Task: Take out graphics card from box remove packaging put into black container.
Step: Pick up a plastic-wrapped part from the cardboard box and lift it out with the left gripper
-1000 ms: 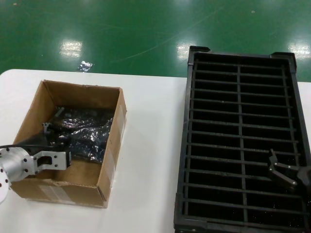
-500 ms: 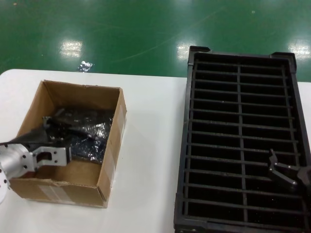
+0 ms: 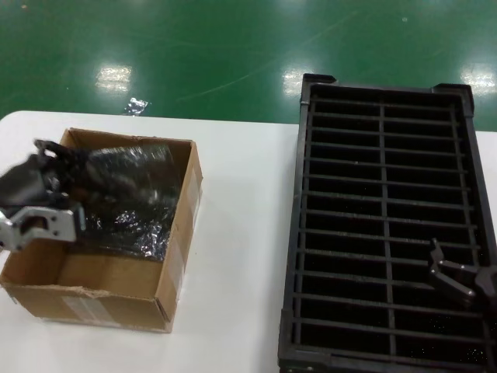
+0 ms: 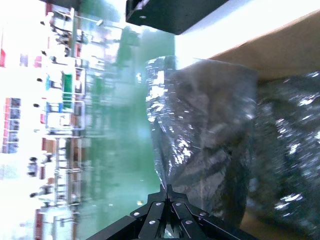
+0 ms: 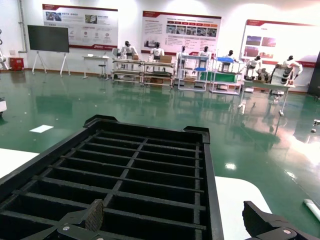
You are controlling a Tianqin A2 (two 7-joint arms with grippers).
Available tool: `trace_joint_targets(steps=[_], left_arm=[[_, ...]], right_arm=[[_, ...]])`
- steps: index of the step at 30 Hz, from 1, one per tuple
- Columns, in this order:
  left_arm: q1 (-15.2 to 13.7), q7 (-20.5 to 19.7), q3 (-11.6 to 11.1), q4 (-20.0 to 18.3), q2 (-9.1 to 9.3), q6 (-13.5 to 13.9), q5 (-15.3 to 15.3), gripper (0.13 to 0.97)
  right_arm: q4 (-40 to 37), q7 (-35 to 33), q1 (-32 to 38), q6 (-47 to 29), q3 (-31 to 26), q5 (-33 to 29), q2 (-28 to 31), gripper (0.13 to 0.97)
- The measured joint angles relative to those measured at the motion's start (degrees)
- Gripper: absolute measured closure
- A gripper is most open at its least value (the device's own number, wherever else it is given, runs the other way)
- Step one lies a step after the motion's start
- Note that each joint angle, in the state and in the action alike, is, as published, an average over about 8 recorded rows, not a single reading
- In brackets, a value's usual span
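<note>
So the take-out step is what's in hand: the left gripper point(image 3: 46, 167) is clamped on one end of a bagged card point(image 3: 124, 167), which is held tilted above the far part of the box point(image 3: 175, 256), with more dark bagged bundles point(image 3: 128, 225) left lying inside. The right gripper point(image 3: 458, 280) is parked with jaws apart over the near right slots of the black container point(image 3: 380, 85) on the bench point(image 3: 241, 233). Next, the bag probably needs to be lifted clear and peeled off, likely with the right gripper's help.
</note>
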Motion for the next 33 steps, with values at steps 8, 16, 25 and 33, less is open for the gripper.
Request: trace_joint_targets(steps=[8,16,25,33], left_arm=[[5.2,7.2,-3.7,-7.2,-7.04,-2.2,-14.0,0.958],[18.4,3.2,-15.9,-22.0,-12.21,-3.4,-19.7,0.958],[28.5,-11.3,-26.9,-37.2,-6.74,3.3,-9.4,0.958],[28.5,-18.1,-23.8,-39.9,-0.54,8.3,-3.8,0.958]], right_arm=[[0.0,0.0,0.0,0.0,0.0,0.0,0.0,0.129],[0.0,0.0,0.0,0.0,0.0,0.0,0.0,0.129],[0.0,0.0,0.0,0.0,0.0,0.0,0.0,0.129],[0.0,0.0,0.0,0.0,0.0,0.0,0.0,0.129]])
